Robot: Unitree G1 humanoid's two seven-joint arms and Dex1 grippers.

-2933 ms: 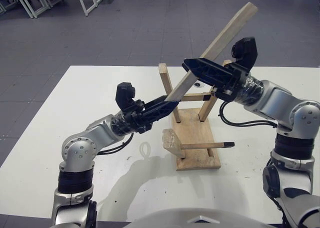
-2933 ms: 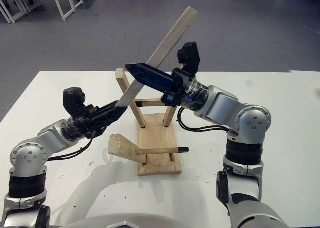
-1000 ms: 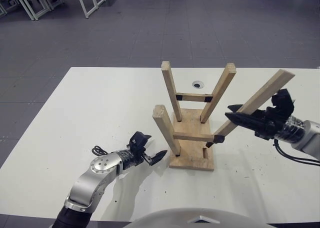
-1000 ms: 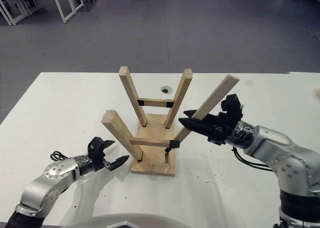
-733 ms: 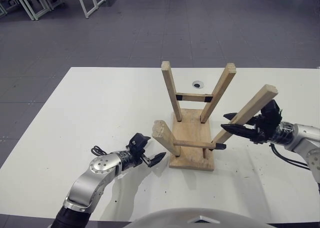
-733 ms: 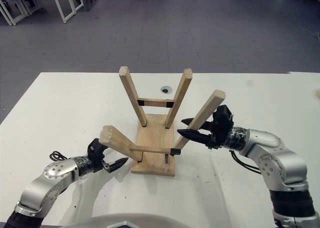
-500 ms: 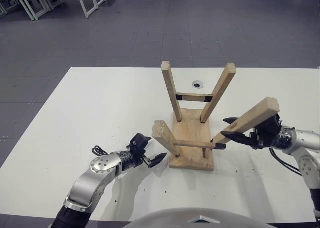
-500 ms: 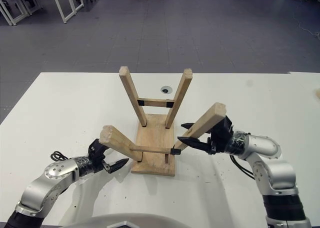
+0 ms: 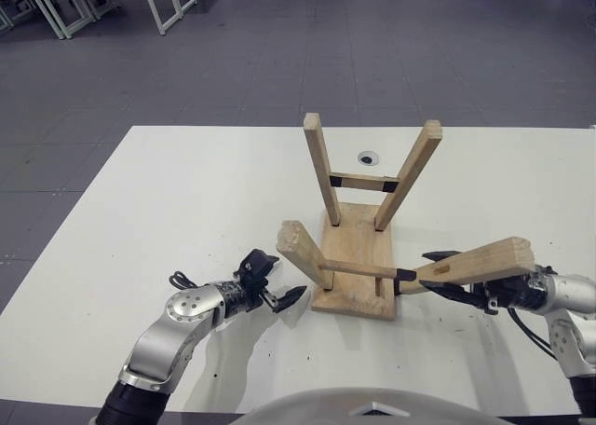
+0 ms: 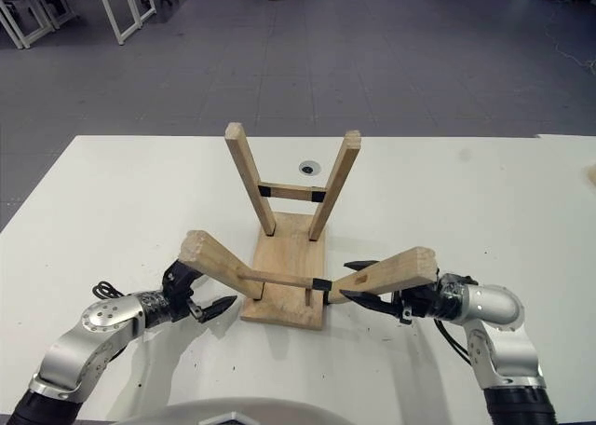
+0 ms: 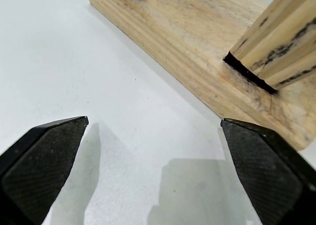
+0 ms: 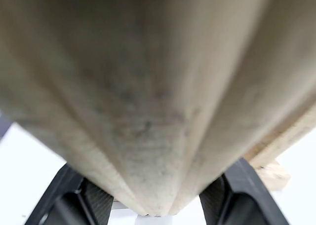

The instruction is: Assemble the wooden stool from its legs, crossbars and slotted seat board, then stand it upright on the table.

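Observation:
The slotted seat board (image 9: 361,248) lies flat on the white table (image 9: 168,201). Two legs (image 9: 319,169) (image 9: 408,171) joined by a crossbar (image 9: 361,182) stand up from its far end. At the near end a second pair leans: one leg (image 9: 300,250) points up and left, its crossbar (image 9: 358,270) runs across the board, and the other leg (image 9: 477,261) slants up and to the right. My right gripper (image 9: 433,272) is shut on this right leg (image 12: 148,87). My left gripper (image 9: 286,278) rests open on the table beside the board's near left corner (image 11: 207,72).
A small round hole (image 9: 369,157) sits in the table behind the stool. A black cable loop (image 9: 179,281) lies by my left wrist. Wide bare table stretches to the left and far right; grey floor lies beyond the far edge.
My right gripper has dropped toward the table with its leg, which still slants up, now with its lower end at the board. The near left leg stayed standing in the board. My left gripper has also dropped toward the table and opened wider.

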